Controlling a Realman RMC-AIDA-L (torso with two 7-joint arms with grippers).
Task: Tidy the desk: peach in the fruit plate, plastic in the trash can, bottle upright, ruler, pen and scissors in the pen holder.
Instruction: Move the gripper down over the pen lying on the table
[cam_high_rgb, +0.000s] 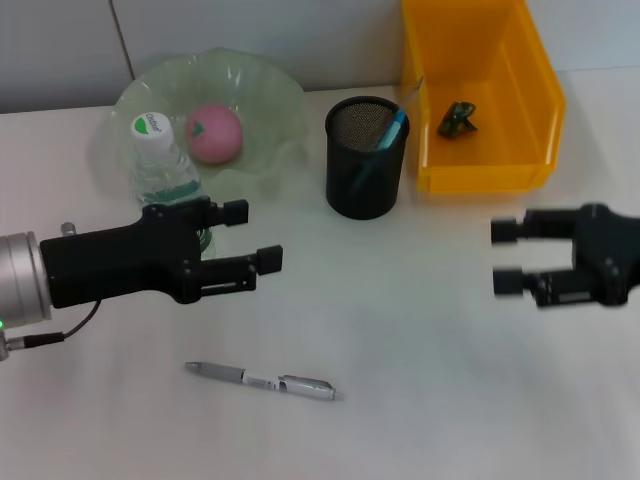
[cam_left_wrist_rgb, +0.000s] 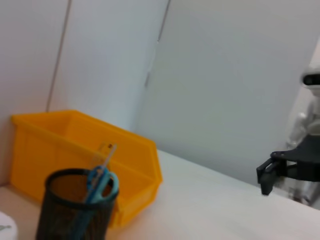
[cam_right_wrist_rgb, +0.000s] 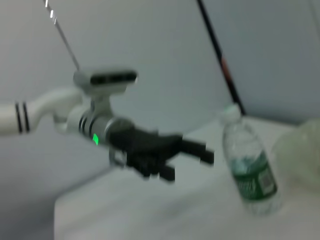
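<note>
A pink peach (cam_high_rgb: 215, 133) lies in the green fruit plate (cam_high_rgb: 262, 85). The water bottle (cam_high_rgb: 160, 165) stands upright in front of the plate, just behind my left gripper (cam_high_rgb: 252, 235), which hovers open and empty. A silver pen (cam_high_rgb: 262, 380) lies on the table in front of that gripper. The black mesh pen holder (cam_high_rgb: 366, 158) holds blue-handled scissors (cam_high_rgb: 393, 128) and a ruler (cam_left_wrist_rgb: 107, 152). A dark piece of plastic (cam_high_rgb: 459, 120) sits in the yellow trash can (cam_high_rgb: 480, 165). My right gripper (cam_high_rgb: 505, 257) hovers open at the right, empty.
The yellow bin (cam_left_wrist_rgb: 85, 145) stands right beside the pen holder (cam_left_wrist_rgb: 75, 210) against the back wall. In the right wrist view, the bottle (cam_right_wrist_rgb: 250, 170) stands just beside the left gripper (cam_right_wrist_rgb: 190, 166). White tabletop spreads around the pen.
</note>
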